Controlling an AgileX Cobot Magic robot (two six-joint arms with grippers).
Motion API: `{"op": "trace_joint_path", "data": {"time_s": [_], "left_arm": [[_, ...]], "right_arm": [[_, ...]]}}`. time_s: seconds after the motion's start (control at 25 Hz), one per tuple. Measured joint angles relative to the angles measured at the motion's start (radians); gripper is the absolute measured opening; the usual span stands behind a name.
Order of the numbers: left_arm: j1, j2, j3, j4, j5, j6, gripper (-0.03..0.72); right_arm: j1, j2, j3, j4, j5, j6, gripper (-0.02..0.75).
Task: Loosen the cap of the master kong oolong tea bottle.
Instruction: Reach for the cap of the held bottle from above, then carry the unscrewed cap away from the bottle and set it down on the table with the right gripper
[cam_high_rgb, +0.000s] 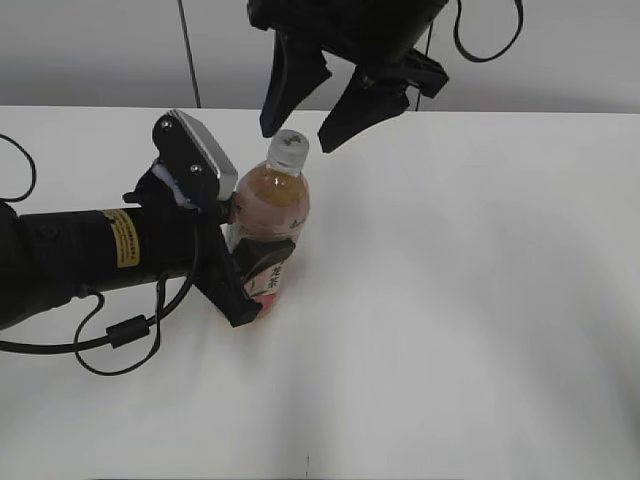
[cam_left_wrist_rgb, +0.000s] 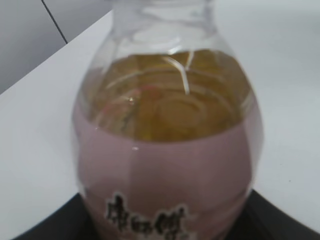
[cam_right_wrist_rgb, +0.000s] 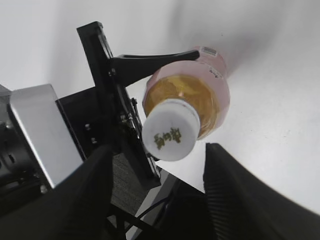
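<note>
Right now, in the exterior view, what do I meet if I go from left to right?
Left arm's black body with yellow sticker → left claw shut on the master kong oolong tea bottle → the cap → right finger of the open right claw → bare white table.
</note>
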Motion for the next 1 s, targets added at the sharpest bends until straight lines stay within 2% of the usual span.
{"op": "trace_joint_path", "data": {"time_s": [0.36,1.0], "left_arm": [[0.0,0.0,-0.006,0.024,0.005,0.0,0.372],[0.0,0.0,-0.006,0.027,0.005,0.0,0.372]], "right_arm": [[0.0,0.011,0.0,-0.03,0.0,0.014,0.438],[0.0,0.044,0.0,-0.006,0.0,0.02,0.437]]}}
